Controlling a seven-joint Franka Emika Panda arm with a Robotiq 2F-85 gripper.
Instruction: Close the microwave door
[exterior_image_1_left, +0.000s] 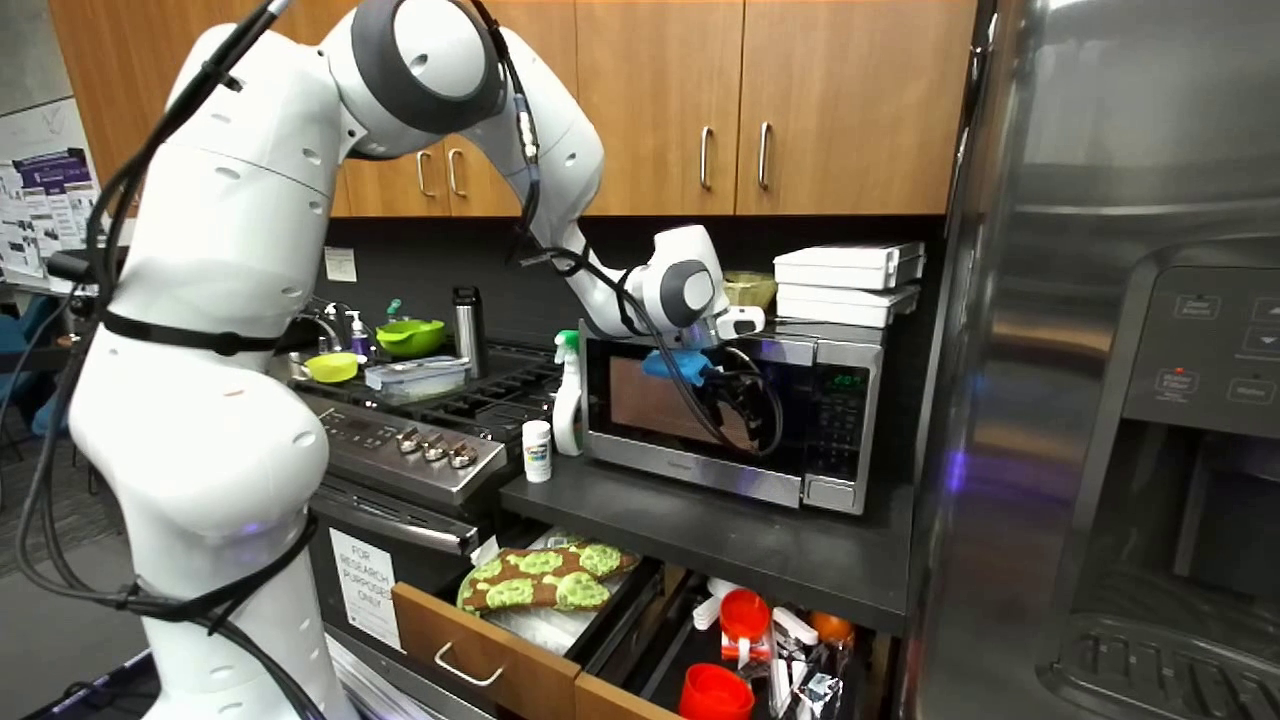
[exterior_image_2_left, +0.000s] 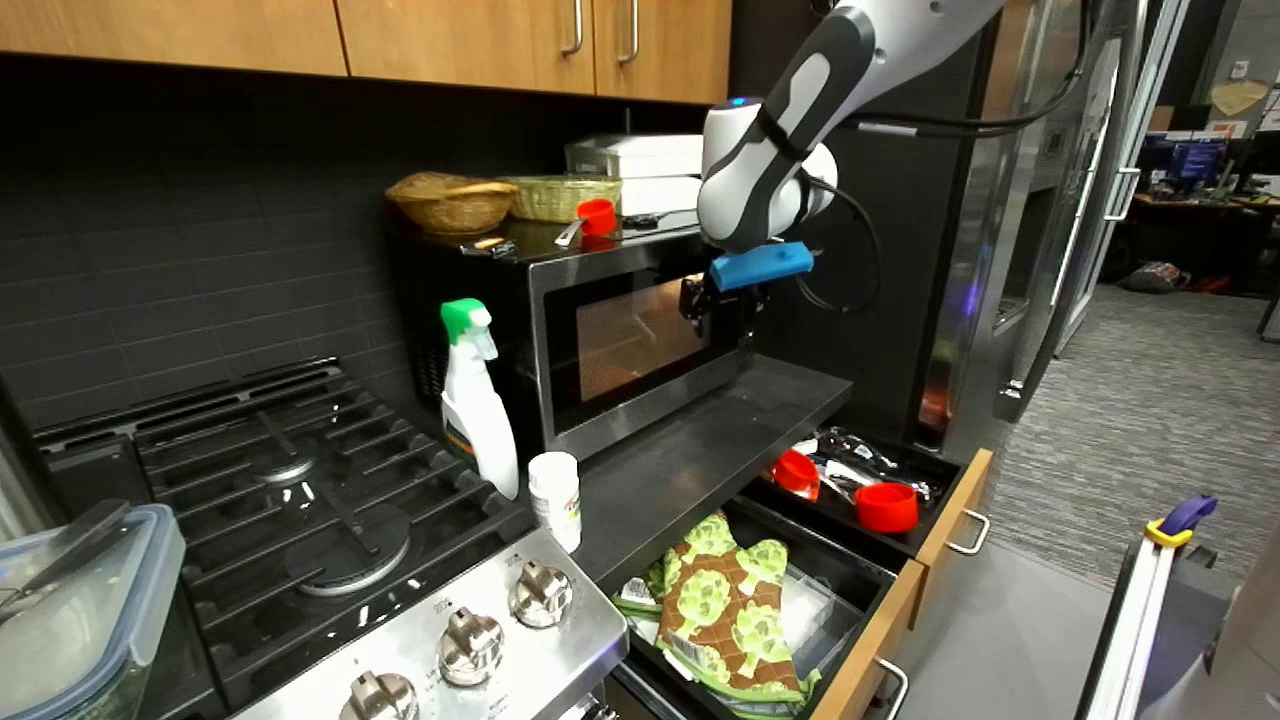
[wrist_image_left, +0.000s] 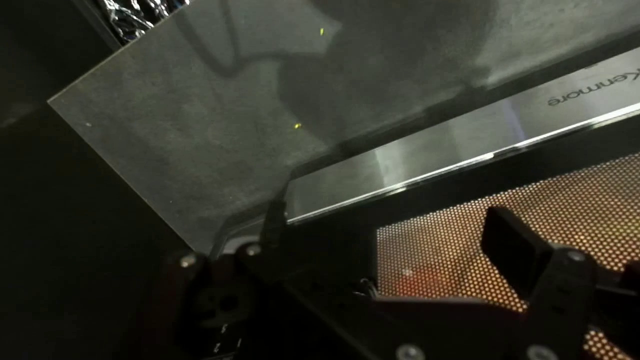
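Observation:
The microwave door (exterior_image_1_left: 690, 470), a steel-framed panel with a dark, lit window, is across the microwave's front. It also shows in an exterior view (exterior_image_2_left: 638, 345) and in the wrist view (wrist_image_left: 440, 150). In the wrist view a small step shows between the door's end and the control panel; I cannot tell whether the door is slightly ajar. My gripper (wrist_image_left: 390, 220) is open, its black fingers apart in front of the window, with nothing seen between them. In both exterior views the gripper (exterior_image_1_left: 740, 400) (exterior_image_2_left: 715, 310) is at the door's control-panel side. Whether the fingers touch the door is unclear.
Two open drawers (exterior_image_1_left: 480, 645) stand below the counter (exterior_image_1_left: 700, 535), holding oven mitts and red cups. A spray bottle (exterior_image_2_left: 475, 410) and a white canister (exterior_image_2_left: 555, 500) stand beside the microwave. Baskets (exterior_image_2_left: 455, 203) and white boxes (exterior_image_1_left: 845, 268) lie on top. A refrigerator (exterior_image_1_left: 1120, 150) stands beside the counter.

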